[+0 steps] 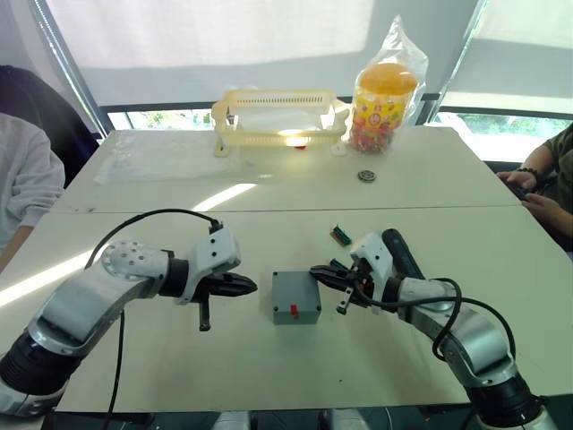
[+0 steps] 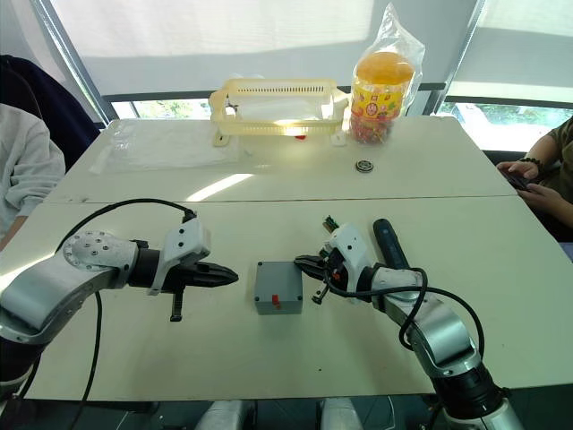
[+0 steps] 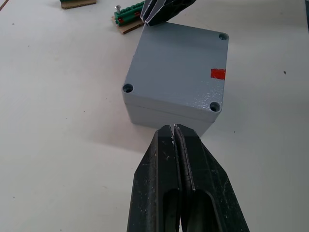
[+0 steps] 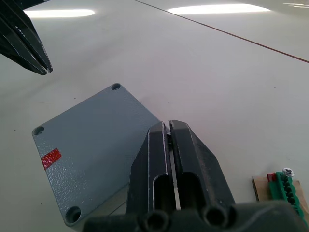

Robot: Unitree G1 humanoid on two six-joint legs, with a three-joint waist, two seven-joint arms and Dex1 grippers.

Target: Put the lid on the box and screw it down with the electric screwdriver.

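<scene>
Reaching inward from opposite sides, both arms lay low over the table (image 1: 134,349) with their tips aimed at the box (image 1: 296,296), which sat between them near the front edge. The lid (image 3: 178,67) was already seated on it, red mark up. The left gripper (image 1: 243,287) stopped just left of the box, its jaws pressed together and empty. The right gripper (image 1: 324,274) hovered at the box's far right corner, jaws likewise closed. The electric screwdriver (image 1: 400,252) lay behind the right wrist.
</scene>
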